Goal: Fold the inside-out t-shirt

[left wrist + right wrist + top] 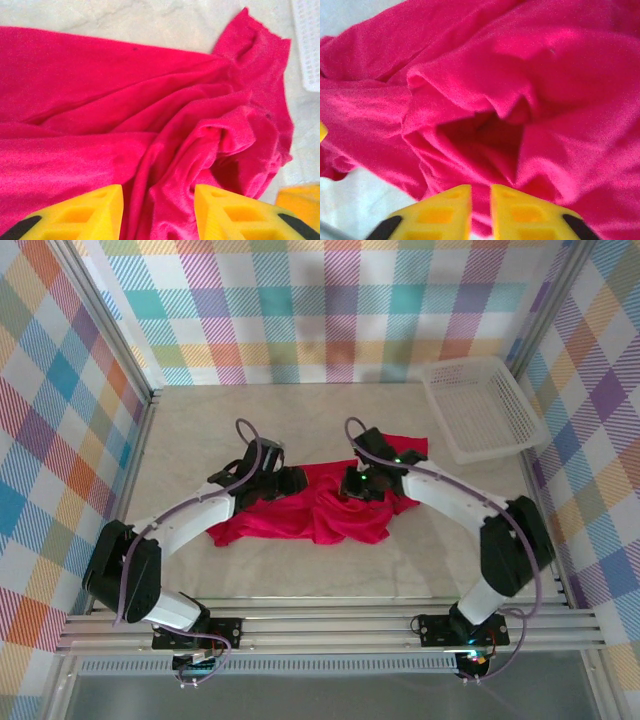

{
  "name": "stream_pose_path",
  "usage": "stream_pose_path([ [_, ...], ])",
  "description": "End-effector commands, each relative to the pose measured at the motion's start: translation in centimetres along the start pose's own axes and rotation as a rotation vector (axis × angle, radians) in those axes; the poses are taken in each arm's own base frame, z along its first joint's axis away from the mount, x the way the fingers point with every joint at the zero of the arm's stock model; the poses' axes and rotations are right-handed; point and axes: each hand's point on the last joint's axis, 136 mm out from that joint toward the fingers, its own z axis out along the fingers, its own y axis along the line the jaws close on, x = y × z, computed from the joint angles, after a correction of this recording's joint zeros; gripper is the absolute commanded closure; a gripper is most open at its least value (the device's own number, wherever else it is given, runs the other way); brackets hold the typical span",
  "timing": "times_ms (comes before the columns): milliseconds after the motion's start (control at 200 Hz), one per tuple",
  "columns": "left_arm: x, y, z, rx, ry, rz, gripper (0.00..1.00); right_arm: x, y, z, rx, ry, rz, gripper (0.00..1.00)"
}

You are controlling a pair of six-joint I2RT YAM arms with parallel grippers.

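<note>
A crimson inside-out t-shirt (320, 520) lies crumpled at the middle of the pale counter (200, 430). The left claw (158, 205) stands open, loose folds between its fingers. The right claw (481, 205) is barely parted, with cloth in the slit, and a grip cannot be told.

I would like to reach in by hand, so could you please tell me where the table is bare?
Bare table runs along the back wall behind the t-shirt, on its left toward the side wall, and along the near edge. The middle is crowded: left arm and right arm over the t-shirt. The basket fills the far right corner.
</note>
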Motion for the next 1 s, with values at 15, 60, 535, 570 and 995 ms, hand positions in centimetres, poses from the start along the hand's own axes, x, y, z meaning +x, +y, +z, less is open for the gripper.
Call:
stream_pose_path([
  [15,2.4,1.8,0.1,-0.046,0.069,0.003,0.64,-1.6,-0.5,2.5,0.098,-0.03,-0.028,0.72],
  [60,2.8,1.8,0.2,-0.04,0.084,0.001,0.64,-1.8,-0.7,3.5,0.119,-0.024,-0.027,0.65],
  [535,2.4,13.5,2.0,-0.231,0.08,-0.35,0.63,-4.2,1.4,2.7,0.116,-0.022,-0.084,1.0],
  [570,2.5,14.6,2.1,-0.255,0.085,-0.388,0.63,-3.9,1.8,1.3,0.103,-0.013,-0.098,1.0],
  [995,2.2,22.0,1.5,-0.361,0.09,-0.562,0.64,0.1,1.4,-15.5,-0.226,0.038,-0.137,1.0],
])
